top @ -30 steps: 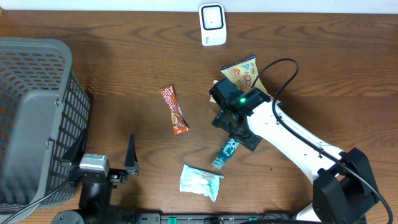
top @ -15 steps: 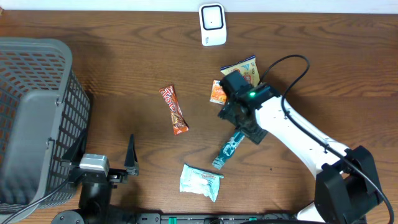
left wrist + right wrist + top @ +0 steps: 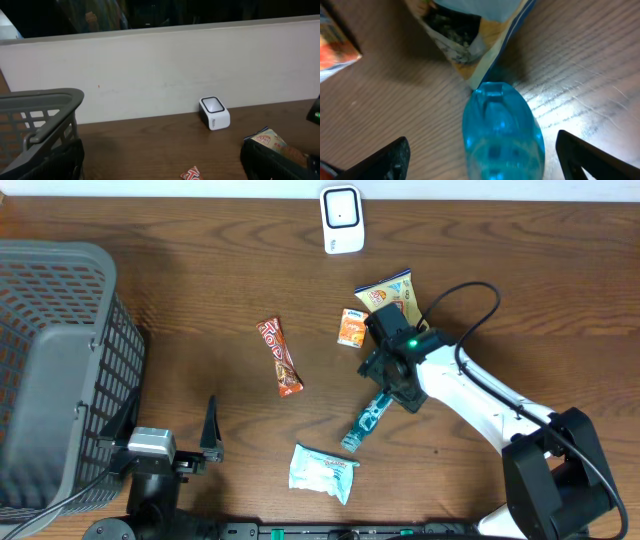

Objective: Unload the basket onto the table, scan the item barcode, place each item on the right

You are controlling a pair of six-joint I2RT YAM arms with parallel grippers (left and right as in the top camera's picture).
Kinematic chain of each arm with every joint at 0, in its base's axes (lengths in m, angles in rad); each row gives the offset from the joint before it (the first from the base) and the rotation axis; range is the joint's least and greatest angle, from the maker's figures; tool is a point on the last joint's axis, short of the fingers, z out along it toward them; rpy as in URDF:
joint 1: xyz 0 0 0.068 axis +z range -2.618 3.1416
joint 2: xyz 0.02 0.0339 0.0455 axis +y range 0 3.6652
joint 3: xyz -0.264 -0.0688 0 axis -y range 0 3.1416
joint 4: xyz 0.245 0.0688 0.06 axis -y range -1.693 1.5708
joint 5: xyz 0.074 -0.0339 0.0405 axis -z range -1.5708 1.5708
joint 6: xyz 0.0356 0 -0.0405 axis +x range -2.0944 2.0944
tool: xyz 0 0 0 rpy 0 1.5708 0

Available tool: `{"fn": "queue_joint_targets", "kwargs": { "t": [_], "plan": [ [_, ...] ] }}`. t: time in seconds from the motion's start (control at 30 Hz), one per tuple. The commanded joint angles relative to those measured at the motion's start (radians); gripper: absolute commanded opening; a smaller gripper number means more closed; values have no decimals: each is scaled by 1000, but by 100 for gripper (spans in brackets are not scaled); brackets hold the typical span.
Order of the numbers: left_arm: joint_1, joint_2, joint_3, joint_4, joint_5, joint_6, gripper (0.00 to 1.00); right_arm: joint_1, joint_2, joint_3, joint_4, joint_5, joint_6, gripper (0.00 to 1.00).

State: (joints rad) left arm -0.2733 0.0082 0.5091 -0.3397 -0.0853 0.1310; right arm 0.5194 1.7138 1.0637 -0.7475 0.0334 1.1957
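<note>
Since a second ago: a small shift of the right gripper (image 3: 482, 150) up and right, orange box (image 3: 352, 327) now showing. Jaws apart, one each side of the blue tube (image 3: 367, 423), flat on mid-table. Probably light, smooth, slippery; best pinched across the middle. Snack bag (image 3: 392, 293) right at its tip. Farther off: white scanner (image 3: 341, 218). Left gripper (image 3: 165, 430) wide apart, empty.

The white-shelled right arm (image 3: 480, 400) is fitted with black joints, a lit green light (image 3: 410, 343) and a looped black cable (image 3: 478, 284). A silver block (image 3: 152, 442) is flanked by black fingers (image 3: 211, 423).
</note>
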Motion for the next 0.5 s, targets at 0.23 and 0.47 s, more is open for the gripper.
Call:
{"fn": "queue_joint_targets", "kwargs": {
  "t": [0.23, 0.47],
  "plan": [
    [-5, -6, 2, 4, -10, -4, 100, -6, -7, -82, 95, 29, -8, 65],
    [-5, -6, 2, 4, -10, -4, 100, -28, 43, -111, 146, 29, -10, 43]
  ]
}}
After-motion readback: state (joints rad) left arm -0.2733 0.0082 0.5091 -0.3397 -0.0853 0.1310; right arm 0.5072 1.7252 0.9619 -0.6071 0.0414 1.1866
